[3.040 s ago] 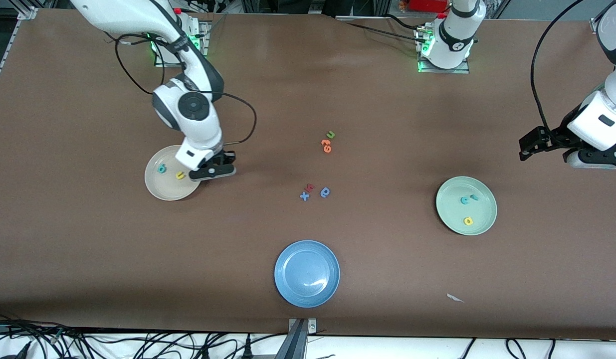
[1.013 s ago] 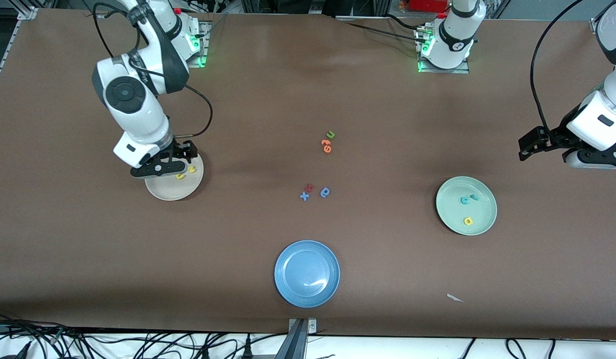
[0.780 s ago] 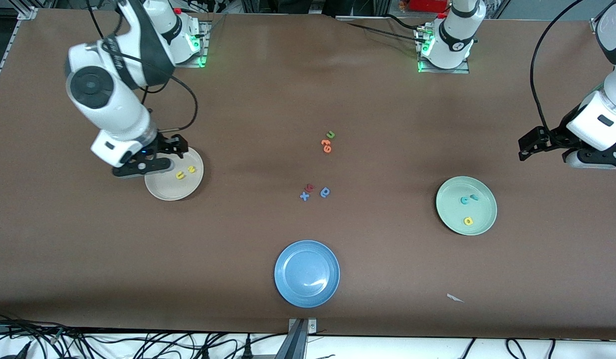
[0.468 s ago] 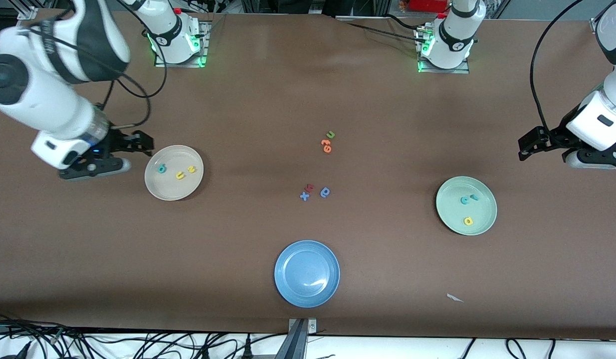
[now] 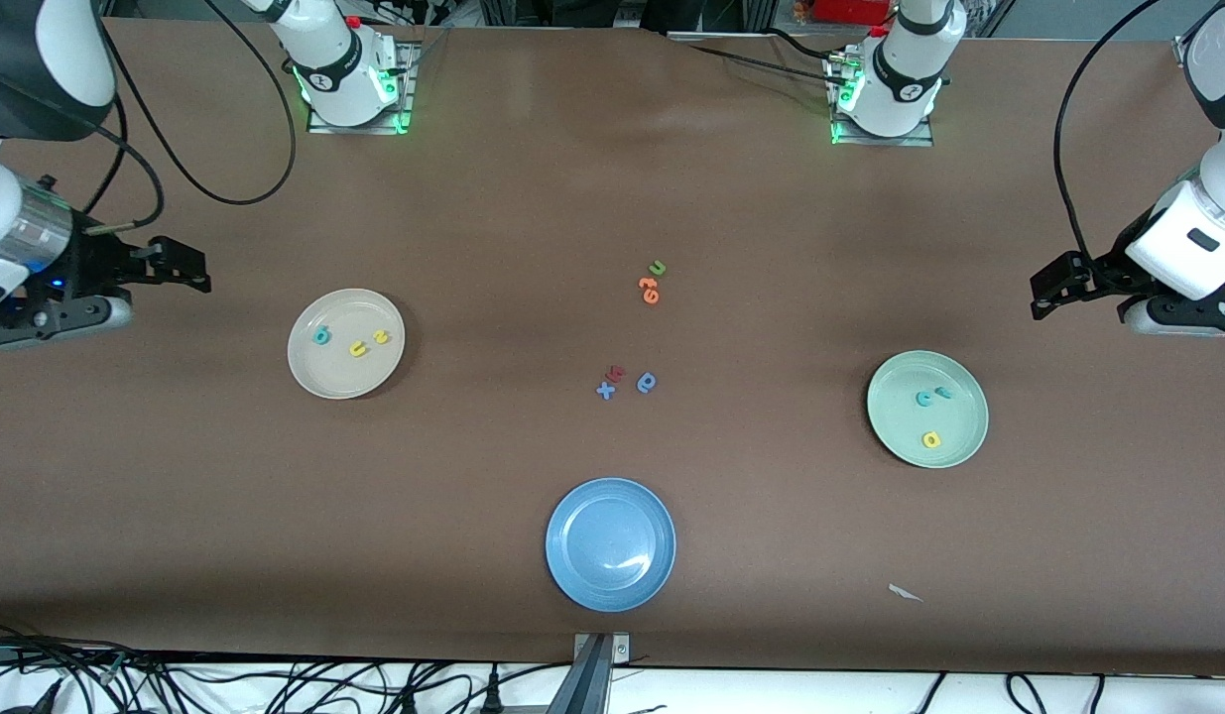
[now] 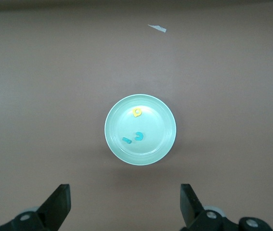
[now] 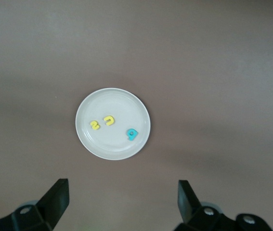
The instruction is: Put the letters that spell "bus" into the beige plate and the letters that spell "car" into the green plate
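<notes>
The beige plate [image 5: 334, 378] lies toward the right arm's end of the table and holds a teal b [image 5: 321, 335], a yellow u [image 5: 357, 348] and a yellow s [image 5: 381, 337]. My right gripper [image 5: 181, 266] hangs open and empty in the air, off to the side of that plate; its wrist view shows the beige plate [image 7: 112, 147] between the spread fingers of the right gripper [image 7: 121, 190]. The green plate [image 5: 895, 426] holds a teal c [image 5: 924, 399], a teal r [image 5: 943, 393] and a yellow a [image 5: 931, 439]. My left gripper [image 5: 1041, 296] waits open and raised beside it.
Mid-table lie a green u [image 5: 657, 268], orange letters [image 5: 650, 290], a red letter [image 5: 617, 373], a blue x [image 5: 605, 391] and a blue a-like letter [image 5: 647, 382]. A blue plate [image 5: 610, 543] sits near the front edge. A white scrap [image 5: 905, 593] lies nearer the camera than the green plate.
My right gripper has pulled away from over the beige plate toward its end of the table and risen, leaving the yellow s in the plate. The left arm has not moved.
</notes>
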